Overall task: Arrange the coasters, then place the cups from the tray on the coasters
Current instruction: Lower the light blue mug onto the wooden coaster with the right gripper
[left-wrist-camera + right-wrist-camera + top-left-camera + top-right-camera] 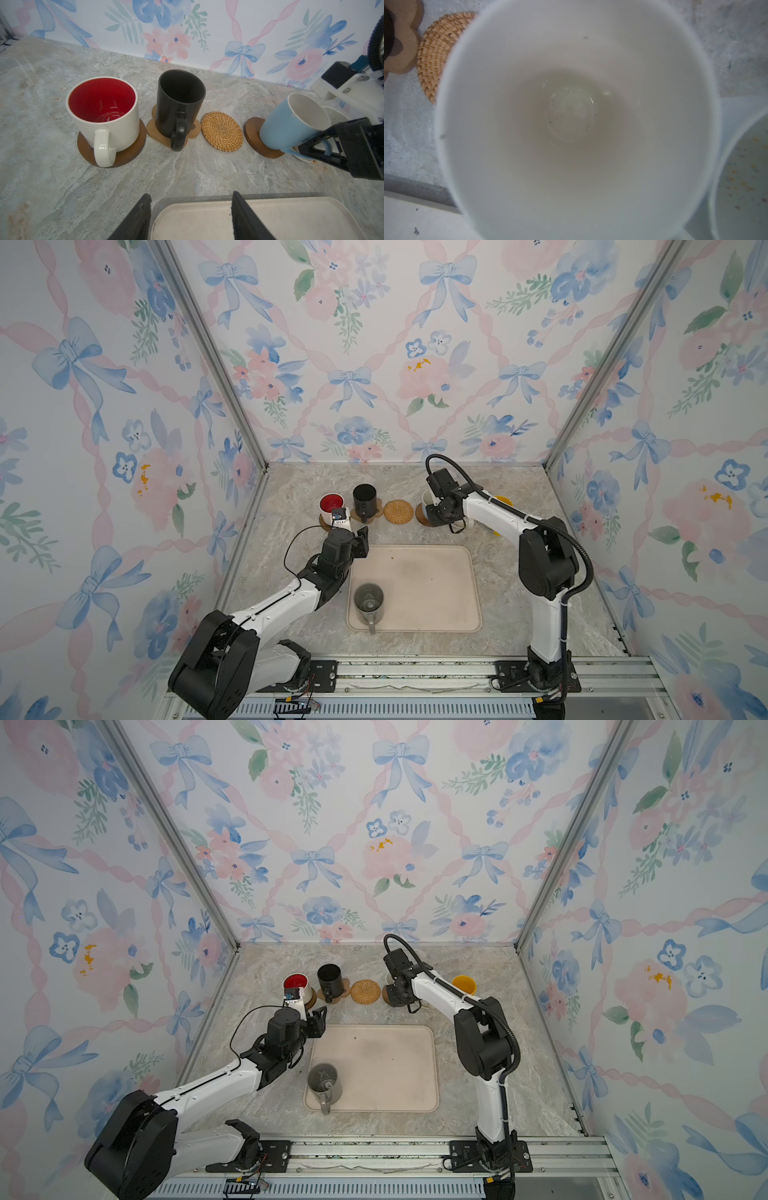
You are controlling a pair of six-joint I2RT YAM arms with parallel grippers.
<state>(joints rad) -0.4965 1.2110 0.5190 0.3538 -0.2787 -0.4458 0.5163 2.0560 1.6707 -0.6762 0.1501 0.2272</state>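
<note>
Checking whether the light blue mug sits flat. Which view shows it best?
The left wrist view: the light blue mug shows its side, tilted on a dark wooden coaster. The right wrist view shows only its white inside; both top views mostly hide it behind the right arm.

The white mug (124, 124) is red inside, its coaster (133, 151) dark brown. The black mug (166, 112) is plain; the rattan coaster (222, 131) is tan, spiral-woven. The light blue mug (278, 128) is white inside. Grey mug (368, 601), yellow mug (463, 982), beige tray (436, 580). The tabletop (62, 187) is veined grey-beige marble; the walls (374, 364) show pink flowers and blue bows
</note>
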